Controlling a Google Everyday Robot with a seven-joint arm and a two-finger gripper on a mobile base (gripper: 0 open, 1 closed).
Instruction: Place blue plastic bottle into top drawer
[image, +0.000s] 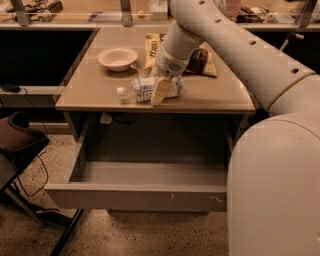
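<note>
The blue plastic bottle (142, 90) lies on its side on the tan table (95, 92) near the front edge, white cap pointing left. My gripper (164, 88) comes down from the white arm and sits at the bottle's right half, against its label. The bottle rests on the tabletop. Below, the top drawer (135, 196) is pulled wide open, and what shows of its grey inside holds nothing.
A white bowl (117, 57) stands at the back left of the table. A chip bag lies behind the gripper. A dark chair (20, 145) stands left of the drawer. My large white arm fills the right side.
</note>
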